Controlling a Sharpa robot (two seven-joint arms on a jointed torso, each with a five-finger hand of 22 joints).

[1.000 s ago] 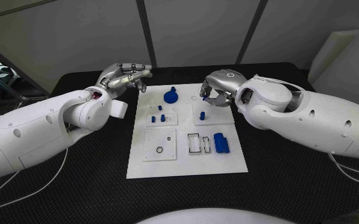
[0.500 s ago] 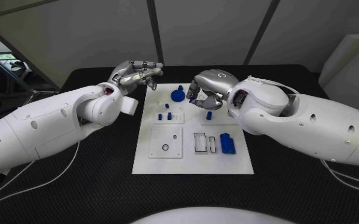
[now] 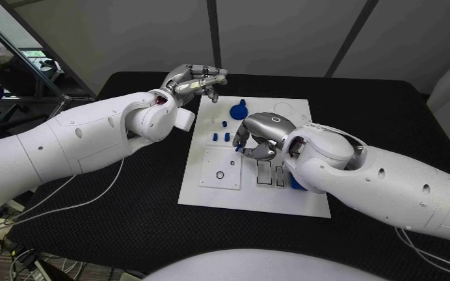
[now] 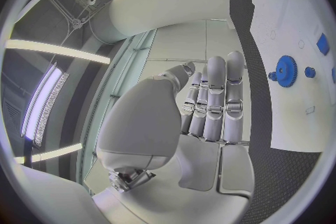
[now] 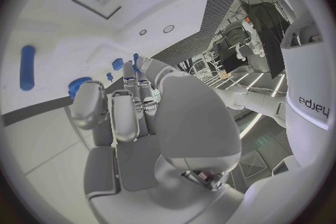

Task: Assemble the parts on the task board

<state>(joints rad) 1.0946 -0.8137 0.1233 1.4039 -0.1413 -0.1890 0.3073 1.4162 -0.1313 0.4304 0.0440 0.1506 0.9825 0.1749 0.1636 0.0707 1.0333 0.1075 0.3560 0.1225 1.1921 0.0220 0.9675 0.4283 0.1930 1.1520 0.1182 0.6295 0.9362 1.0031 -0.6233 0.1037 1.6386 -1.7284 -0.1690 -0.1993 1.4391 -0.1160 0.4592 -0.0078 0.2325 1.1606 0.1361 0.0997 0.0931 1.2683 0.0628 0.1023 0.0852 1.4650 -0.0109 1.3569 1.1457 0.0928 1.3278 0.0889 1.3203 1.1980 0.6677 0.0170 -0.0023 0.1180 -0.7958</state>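
My right hand (image 3: 260,135) has slid in from the board's right side and now hangs over the middle of the task board (image 3: 218,193), fingers curled together, a small blue peg in them. My left hand (image 3: 194,80) stays raised at the board's far left corner, empty, fingers loosely bent. The blue gear (image 3: 238,114) sits at the far end, small blue pegs (image 3: 218,137) just nearer.

A black table (image 3: 112,209) carries the white task board (image 3: 235,193).
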